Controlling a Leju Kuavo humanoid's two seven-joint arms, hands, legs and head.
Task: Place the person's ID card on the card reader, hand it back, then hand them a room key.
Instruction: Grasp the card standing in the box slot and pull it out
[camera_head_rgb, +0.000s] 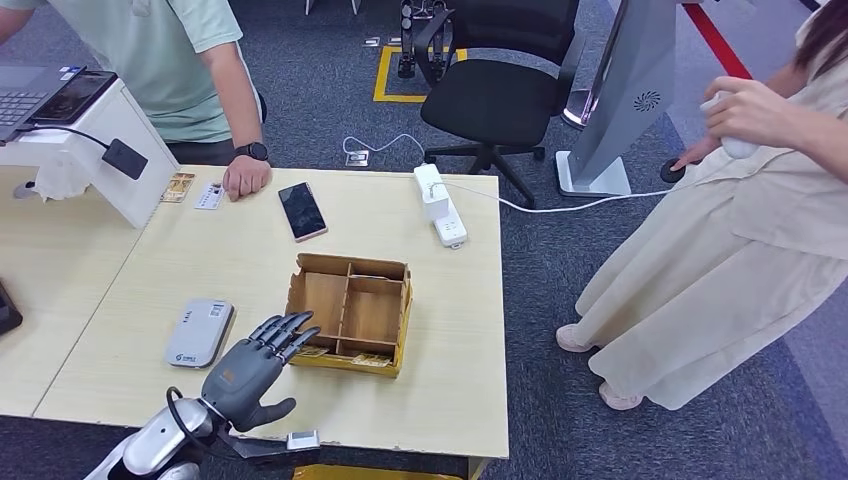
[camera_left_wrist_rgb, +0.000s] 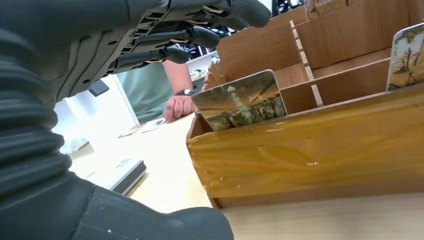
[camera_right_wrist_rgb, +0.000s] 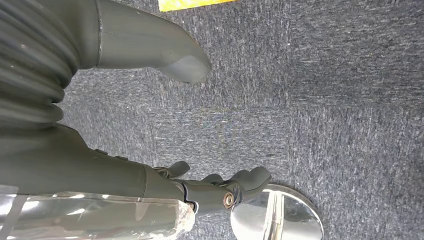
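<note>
So from where I'm standing, this looks like the last leg of the job. The ID card (camera_head_rgb: 209, 196) is lying on the surface (camera_head_rgb: 240, 270) right next to the person's hand (camera_head_rgb: 246, 177) at the far edge, well away from the card reader (camera_head_rgb: 199, 331), which has nothing on it. My guess is the scan and the hand-back are already behind us, though I can't prove that from here.

What's left is the room key. The left hand (camera_head_rgb: 252, 366) is hovering at the near corner of the wooden box (camera_head_rgb: 352, 311), fingers spread and reaching toward it, holding nothing. From the left wrist view you can see a key card (camera_left_wrist_rgb: 240, 100) standing up in the front slot of the box, just past the fingertips, and a second one further along at the edge. The hand doesn't seem to be touching either yet.

The right hand (camera_right_wrist_rgb: 220, 187) is hanging down over the carpet, fingers loosely curled with nothing in them.

So: still needs to pinch a key card out of that slot, lift it and pass it across to the person. Thin card in a narrow slot could be fiddly, I reckon.
</note>
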